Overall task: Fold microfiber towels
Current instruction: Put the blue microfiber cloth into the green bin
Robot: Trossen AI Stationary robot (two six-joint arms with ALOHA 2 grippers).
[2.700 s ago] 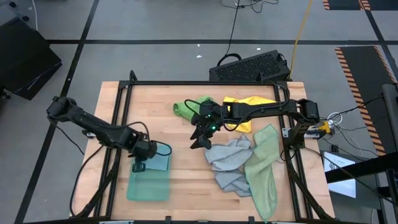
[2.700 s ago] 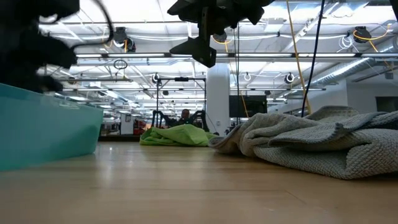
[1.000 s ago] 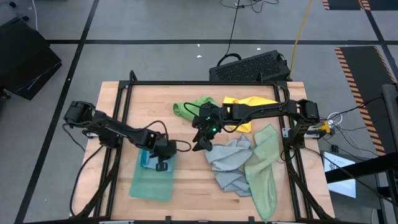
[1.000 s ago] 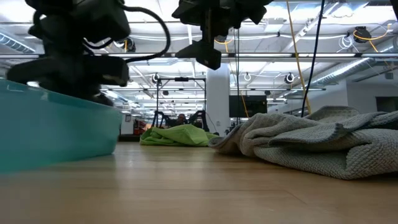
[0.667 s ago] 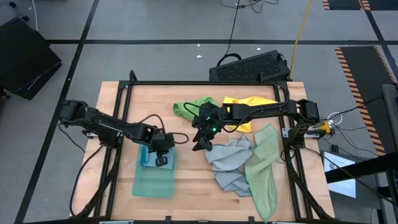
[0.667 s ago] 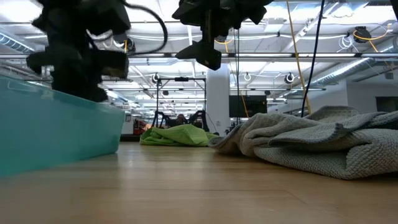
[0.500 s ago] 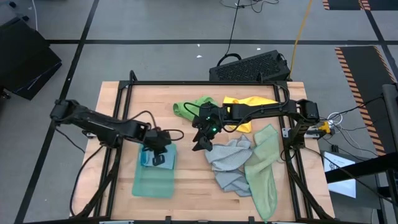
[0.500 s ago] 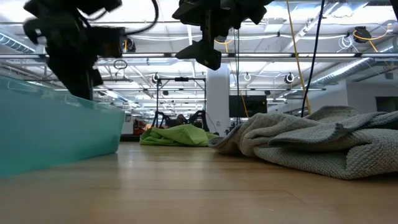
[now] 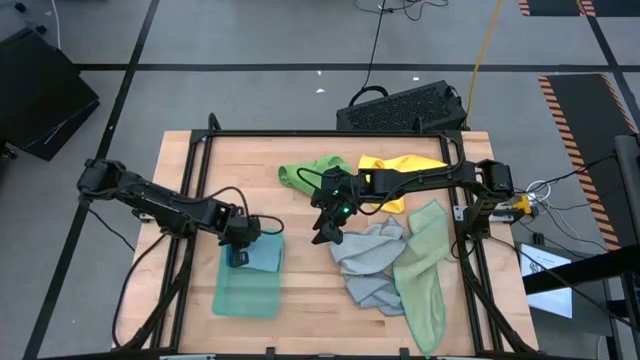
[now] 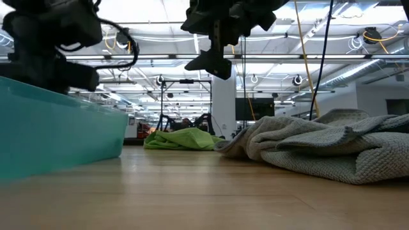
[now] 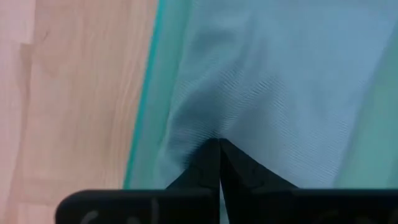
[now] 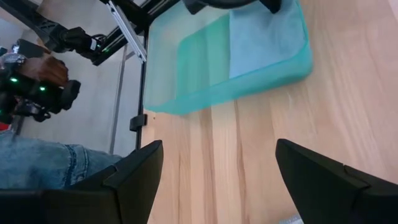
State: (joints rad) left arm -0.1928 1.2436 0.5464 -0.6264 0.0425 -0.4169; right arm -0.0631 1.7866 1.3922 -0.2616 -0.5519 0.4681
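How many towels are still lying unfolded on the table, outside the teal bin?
4, though the heap may hide more: bright green towel and yellow towel at the far side, grey towel and pale sage towel heaped at the right.

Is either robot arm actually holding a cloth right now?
Yes: the left tool pinches the light blue towel at its left edge. The right tool holds nothing.

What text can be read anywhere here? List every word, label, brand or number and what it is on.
None can be read in any view.
The towels, the teal bin and the wooden table carry no print.
The paper sheet beside the table has marks too small to read.
The signs in the room behind the table in the low view are too blurred to read.
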